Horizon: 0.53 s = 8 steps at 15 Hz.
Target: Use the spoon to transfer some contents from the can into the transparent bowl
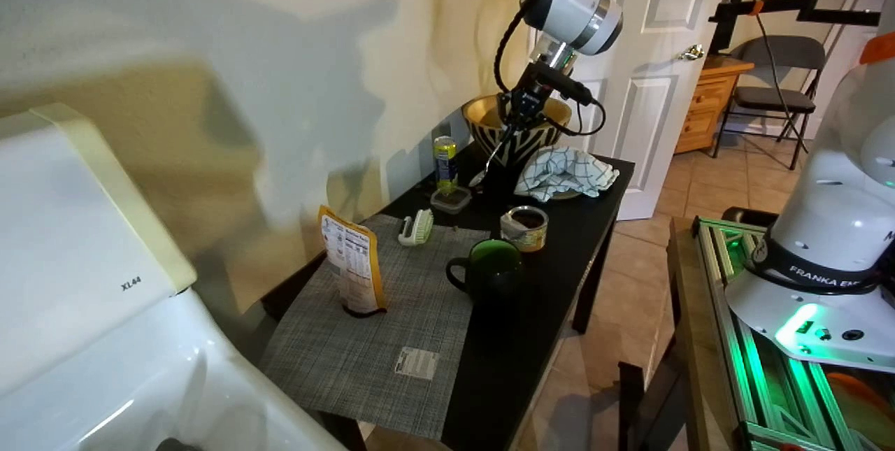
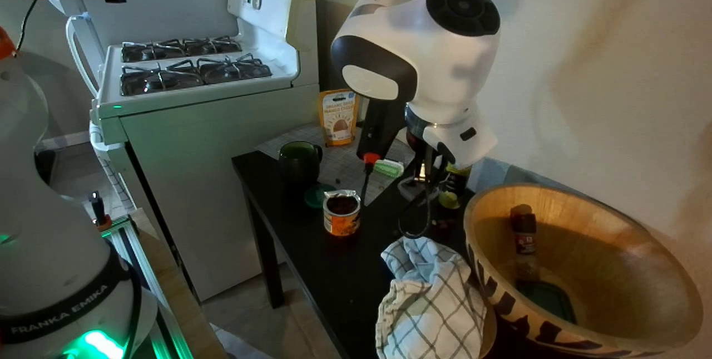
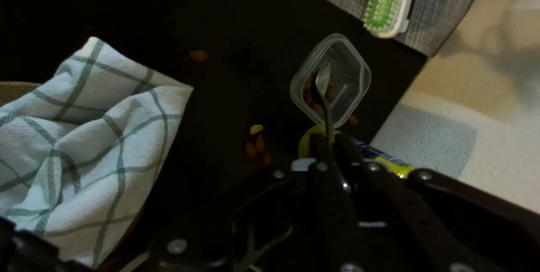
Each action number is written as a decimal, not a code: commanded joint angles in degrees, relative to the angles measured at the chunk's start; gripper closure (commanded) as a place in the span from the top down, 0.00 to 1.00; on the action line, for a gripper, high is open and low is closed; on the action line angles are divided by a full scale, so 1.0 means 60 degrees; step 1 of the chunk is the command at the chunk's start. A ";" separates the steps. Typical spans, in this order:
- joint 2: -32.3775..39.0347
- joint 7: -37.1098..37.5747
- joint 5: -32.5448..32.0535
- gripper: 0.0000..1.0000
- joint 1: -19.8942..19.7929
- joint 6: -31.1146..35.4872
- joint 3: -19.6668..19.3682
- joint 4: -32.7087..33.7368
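The spoon is metal and held by its handle in my gripper, its tip pointing down. In an exterior view the spoon hangs above the table, close to the transparent bowl and apart from it. In the wrist view the spoon overlaps the transparent bowl, which holds some brown pieces. No contents show on the spoon. The can, opened with dark contents, stands away from my gripper; the can shows an orange label. It is out of the wrist view.
A dark green mug stands beside the can. A tall yellow can is right behind the transparent bowl. A brush, a pouch, a checked towel and a large wooden bowl surround it. Loose brown pieces lie on the table.
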 commanded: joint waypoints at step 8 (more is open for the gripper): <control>-0.2484 -0.5764 -0.0752 0.02 -0.1701 -0.5296 -0.1987 -0.2116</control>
